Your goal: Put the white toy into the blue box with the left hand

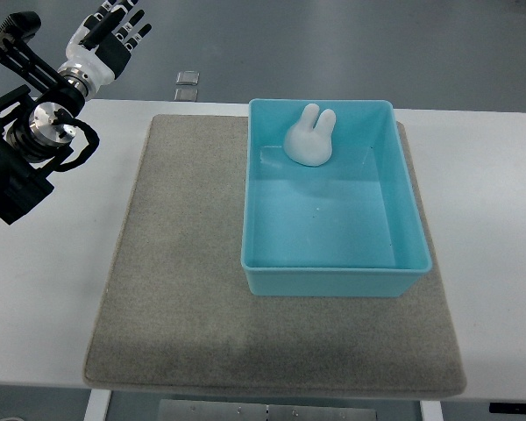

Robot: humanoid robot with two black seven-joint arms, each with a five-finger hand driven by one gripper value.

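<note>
white toy point(309, 137) sat inside blue box point(333, 210) at its 12 o'clock wall — task looked complete | left hand point(112, 35) hung at 10 o'clock off the desk point(491, 193), fingers spread, empty — apparently clear of the box | right arm unseen

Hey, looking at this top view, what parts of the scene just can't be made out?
- Right hand: not in the top view at all.
- White rabbit toy in the blue box: its underside and far side are hidden by its own body.
- Left hand: its arm is cut off by the left edge.
- Two small grey squares on the floor: too small to identify.
- Table: legs mostly hidden beneath the top.
</note>
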